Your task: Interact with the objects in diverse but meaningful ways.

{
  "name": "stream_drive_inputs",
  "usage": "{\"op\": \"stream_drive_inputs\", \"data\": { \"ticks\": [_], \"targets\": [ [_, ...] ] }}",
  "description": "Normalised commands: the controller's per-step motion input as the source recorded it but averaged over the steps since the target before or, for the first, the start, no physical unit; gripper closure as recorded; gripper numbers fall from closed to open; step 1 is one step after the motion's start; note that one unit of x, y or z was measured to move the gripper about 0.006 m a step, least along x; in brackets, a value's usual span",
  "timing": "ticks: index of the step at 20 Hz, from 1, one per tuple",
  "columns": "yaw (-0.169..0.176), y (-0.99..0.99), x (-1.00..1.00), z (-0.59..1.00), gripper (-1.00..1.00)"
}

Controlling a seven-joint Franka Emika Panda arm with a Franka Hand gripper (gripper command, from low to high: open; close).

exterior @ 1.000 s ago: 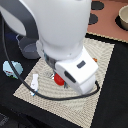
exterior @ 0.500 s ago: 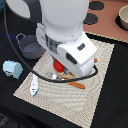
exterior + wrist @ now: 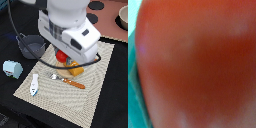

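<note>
- Tomato (image 3: pixel 60 56) fills my whole wrist cam, arm's holding it above the placemat (image 3: pixel 95 95).
- The claw's closed on the tomato.
- Pot (image 3: pixel 31 46) sits nearby.

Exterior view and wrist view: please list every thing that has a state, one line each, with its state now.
Pot: upright on the black table, off the mat, looks empty.
Tomato: held above the mat, mostly hidden; fills the wrist view.
Fork: flat on the mat, orange handle.
Bottle: lying at the mat's edge.
Carton: on the table, off the mat.
Jaws: closed on the tomato.
</note>
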Motion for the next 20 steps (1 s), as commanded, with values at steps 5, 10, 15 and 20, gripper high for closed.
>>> {"op": "stream_drive_inputs", "data": {
  "ticks": [5,10,15,20],
  "targets": [
    [0.0,0.57,-0.74,0.03,1.0],
    [0.0,0.63,-0.77,0.0,1.0],
    [0.0,0.67,-0.79,0.0,1.0],
    [0.0,0.68,-0.81,-0.02,1.0]
  ]
}}
